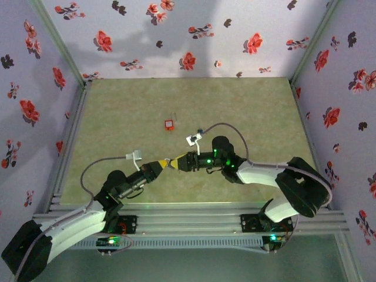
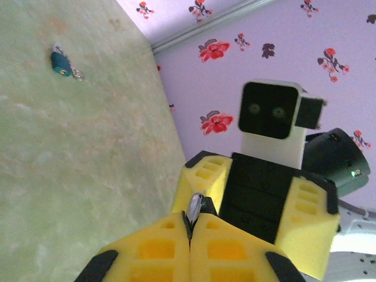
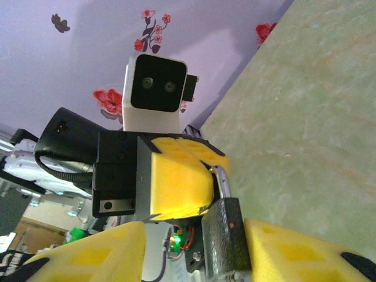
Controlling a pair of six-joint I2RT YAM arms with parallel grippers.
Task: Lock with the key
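Observation:
My left gripper [image 2: 191,226] is shut on a silvery shackle [image 3: 222,179] of a dark grey padlock [image 3: 229,235]. The two grippers meet tip to tip over the near middle of the table, left gripper [image 1: 163,165] facing right gripper [image 1: 176,163]. My right gripper [image 3: 191,241] is open, and the padlock body leans on its right-hand finger [image 3: 294,252] only. In the left wrist view the shackle's shiny end [image 2: 195,207] pokes out between the yellow pads. A small black piece with a silvery stud [image 3: 198,256] sits by the padlock's lower side; I cannot tell whether it is the key.
A small red padlock [image 1: 169,124] lies on the green mat [image 1: 117,117] beyond the grippers. The left wrist view shows a small blue piece with a bit of metal [image 2: 60,63] lying on the mat. Flowered walls [image 1: 188,35] close in three sides.

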